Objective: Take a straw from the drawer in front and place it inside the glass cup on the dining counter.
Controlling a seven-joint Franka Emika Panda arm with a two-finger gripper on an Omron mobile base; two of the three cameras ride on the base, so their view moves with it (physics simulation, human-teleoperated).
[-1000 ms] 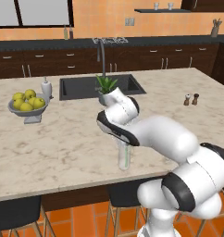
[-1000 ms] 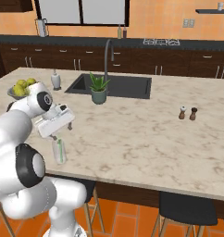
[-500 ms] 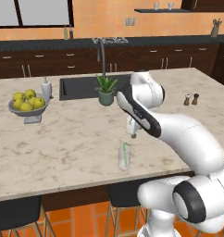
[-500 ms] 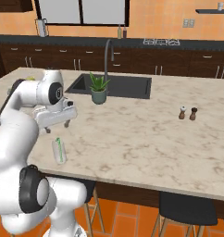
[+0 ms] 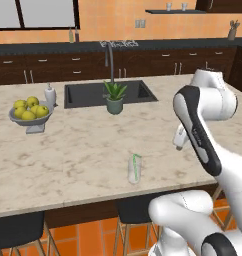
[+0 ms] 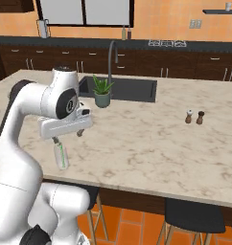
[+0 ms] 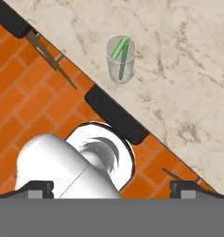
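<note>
Kitchen, simulated: dark cabinets along the back wall, orange floor tiles, marble counter (image 5: 83,150) in front of me.

Left base view. Counter carries a fruit bowl (image 5: 29,116), soap bottle (image 5: 50,94), sink (image 5: 108,93) with faucet (image 5: 109,57), potted plant (image 5: 114,97). Cup (image 5: 135,169) stands near the front edge, straw (image 5: 136,166) leaning inside it. My arm rises at right.

Right base view. Same counter; salt and pepper shakers (image 6: 194,116) to the right. Gripper (image 6: 66,138) hangs well above the counter, off to the side of the cup (image 6: 61,156), jaws spread, nothing between them. Straw (image 6: 64,155) shows green through the glass.

Hand view. I look down on the cup (image 7: 121,59) from well above; straw (image 7: 121,58) rests slantwise within, upper end against the rim. Fingertips (image 7: 183,189) stand wide apart at the bottom, empty. Stool seats (image 7: 115,116) and floor below the counter edge.

Handling note. Straw: very light, thin, smooth, apt to roll or slip; I would pinch it mid-length, gently. Cup: rigid, breakable, easily tipped by a nudge. I judge the placement done.
</note>
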